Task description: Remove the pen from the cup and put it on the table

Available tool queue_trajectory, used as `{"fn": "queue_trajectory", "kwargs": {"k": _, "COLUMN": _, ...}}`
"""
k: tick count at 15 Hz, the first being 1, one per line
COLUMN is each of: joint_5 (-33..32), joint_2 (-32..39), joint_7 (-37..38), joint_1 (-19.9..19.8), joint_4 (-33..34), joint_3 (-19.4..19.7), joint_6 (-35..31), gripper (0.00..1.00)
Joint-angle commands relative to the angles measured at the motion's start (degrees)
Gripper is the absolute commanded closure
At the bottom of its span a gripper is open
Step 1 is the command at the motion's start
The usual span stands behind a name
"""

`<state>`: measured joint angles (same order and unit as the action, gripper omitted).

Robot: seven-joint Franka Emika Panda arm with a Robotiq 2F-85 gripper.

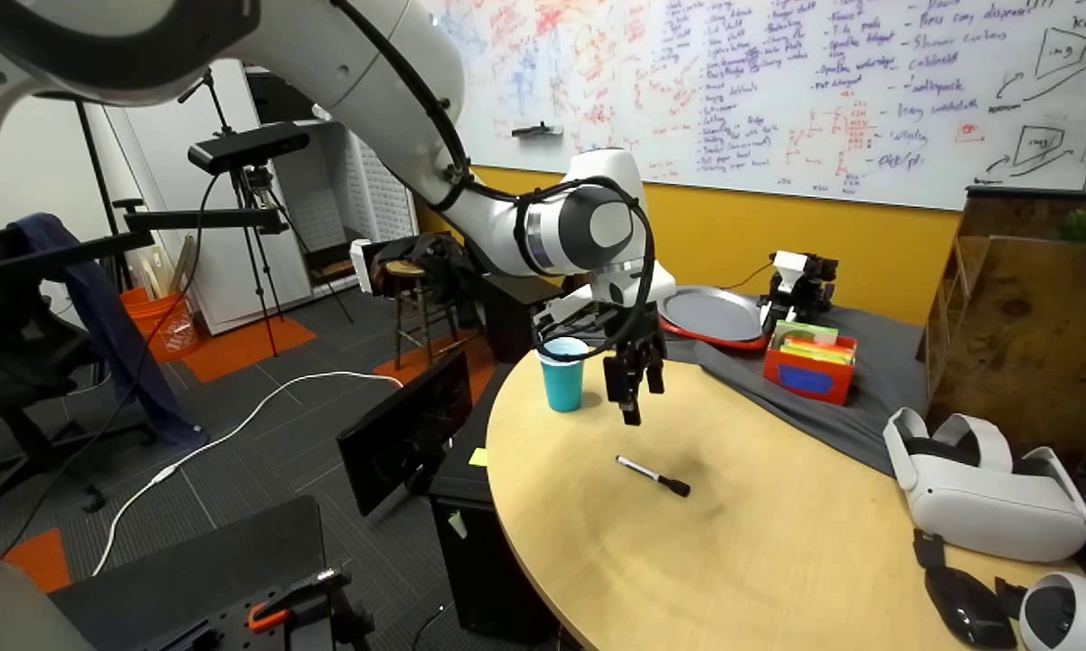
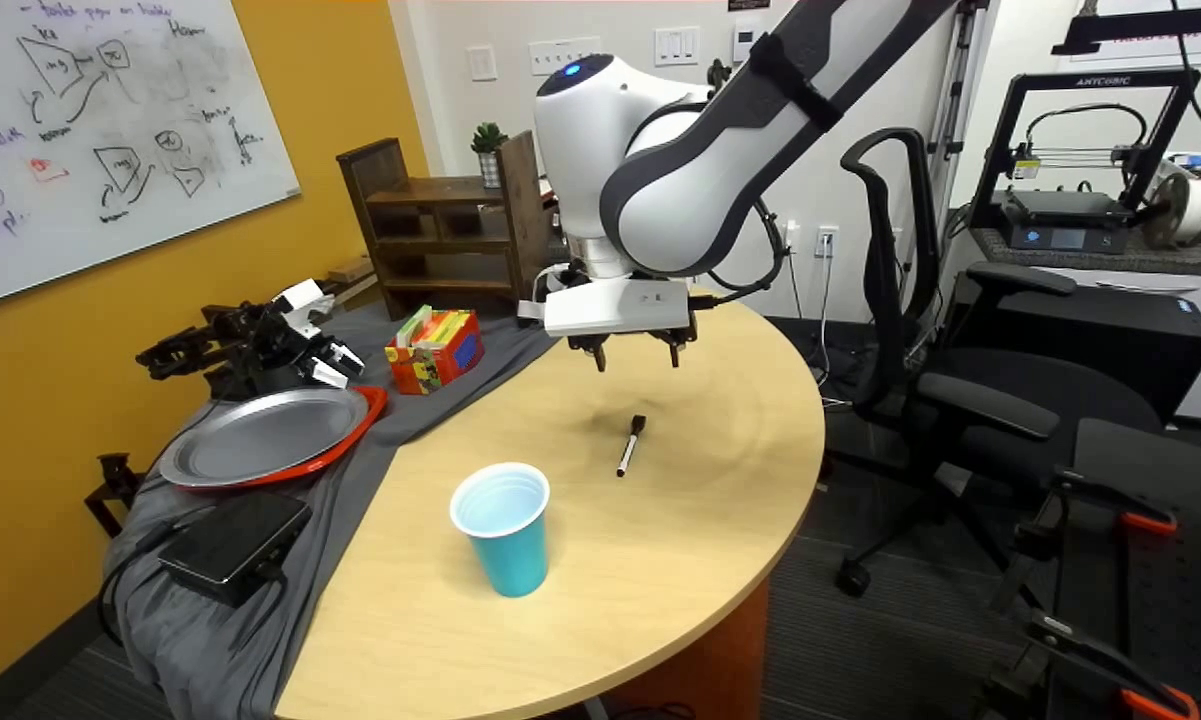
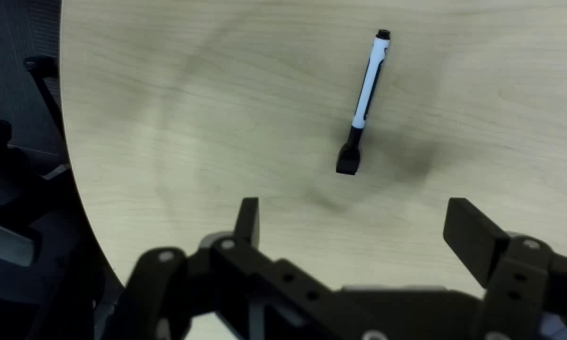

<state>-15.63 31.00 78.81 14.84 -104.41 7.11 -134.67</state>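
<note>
We see the pen (image 3: 366, 100) lying on the desk (image 3: 264, 118); in the wrist view its white barrel points between twelve and one o'clock and its black cap between six and seven. Our gripper (image 2: 638, 363) hangs above the desk, jaws spread wide, clear of the pen. In an exterior view we place it at twelve o'clock from the pen. From the pen there, we have the teal cup (image 2: 512, 553) upright on the desk at eight o'clock and the red box (image 2: 438, 358) on the grey cloth (image 2: 335, 510) at ten.
</note>
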Motion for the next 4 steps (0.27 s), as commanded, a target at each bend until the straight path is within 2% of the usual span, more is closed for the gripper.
{"fn": "queue_trajectory", "kwargs": {"k": 1, "joint_5": -0.19, "joint_2": -0.08, "joint_7": 0.09, "joint_1": -0.32, "joint_4": 0.11, "joint_3": -0.4, "joint_6": 0.16, "gripper": 0.0}}
{"fn": "queue_trajectory", "kwargs": {"k": 4, "joint_5": -0.19, "joint_2": -0.2, "joint_7": 0.09, "joint_1": -0.35, "joint_4": 0.11, "joint_3": -0.42, "joint_6": 0.16, "gripper": 0.0}}
